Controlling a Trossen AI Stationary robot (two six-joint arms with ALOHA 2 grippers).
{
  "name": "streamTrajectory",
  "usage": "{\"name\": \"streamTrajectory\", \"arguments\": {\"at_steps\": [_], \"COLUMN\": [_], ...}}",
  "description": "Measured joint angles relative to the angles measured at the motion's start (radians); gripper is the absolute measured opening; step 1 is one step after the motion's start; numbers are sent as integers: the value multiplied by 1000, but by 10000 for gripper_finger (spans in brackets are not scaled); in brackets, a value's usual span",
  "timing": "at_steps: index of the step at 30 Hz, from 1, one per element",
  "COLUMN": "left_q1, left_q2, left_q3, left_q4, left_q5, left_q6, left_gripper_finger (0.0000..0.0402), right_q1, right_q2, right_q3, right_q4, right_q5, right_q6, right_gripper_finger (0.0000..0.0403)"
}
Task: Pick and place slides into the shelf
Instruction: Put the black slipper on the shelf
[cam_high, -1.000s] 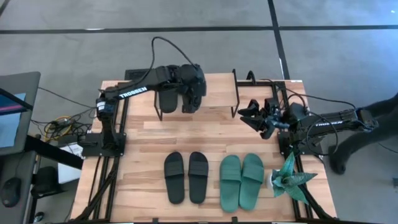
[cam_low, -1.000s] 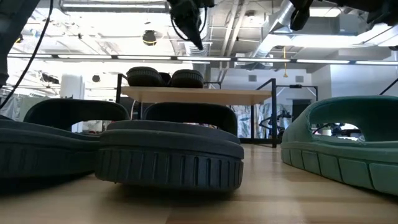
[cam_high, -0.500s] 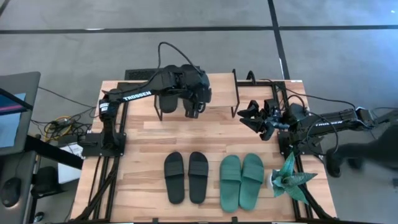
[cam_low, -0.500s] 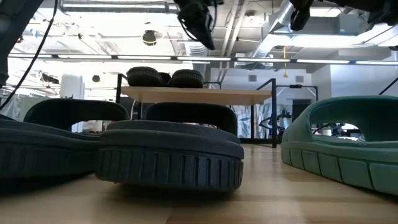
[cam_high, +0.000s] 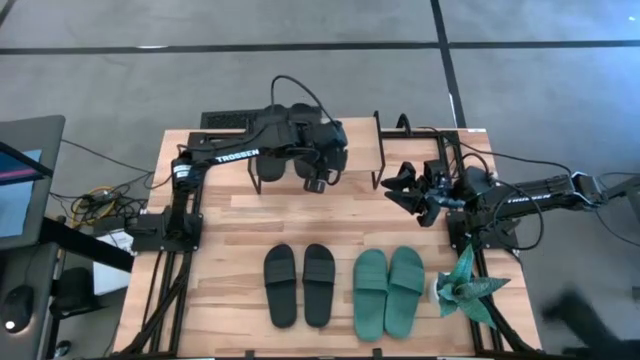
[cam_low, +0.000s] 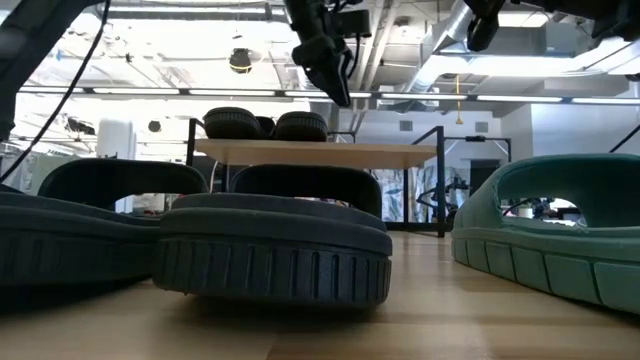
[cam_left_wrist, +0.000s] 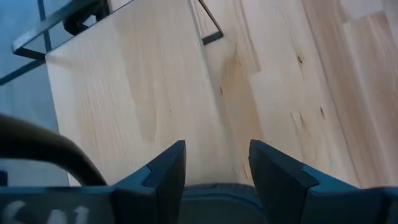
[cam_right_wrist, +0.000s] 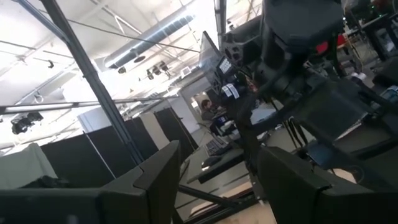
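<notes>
The shelf stands at the table's far middle, and two black slides sit on its wooden plank top. Another black pair and a teal pair lie soles down near the table's front edge. My left gripper hangs open above the shelf's middle, slanting down, with nothing between its fingers. The bare plank lies under it. My right gripper waits open beside the shelf's right end, tipped upward.
A spiky teal paper plant stands at the table's front right corner. The shelf's black metal legs rise at its right end. Bare tabletop lies between the shelf and the slide pairs. A monitor stands off the table's left.
My left gripper has moved down and toward the table's right edge, from over the two black slides on the shelf to over the bare plank, rolling slightly. It has stayed open. The slides have not moved.
</notes>
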Motion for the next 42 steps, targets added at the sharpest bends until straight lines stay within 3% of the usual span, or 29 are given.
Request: {"name": "streamTrajectory", "arguments": {"at_steps": [42], "left_q1": [69], "left_q2": [35], "left_q3": [0], "left_q4": [-97], "left_q5": [34], "left_q6": [-43], "left_gripper_finger": [165], "right_q1": [0], "right_q2": [0], "right_q3": [0], "right_q4": [-2], "right_q5": [0], "right_q6": [1], "right_gripper_finger": [201]}}
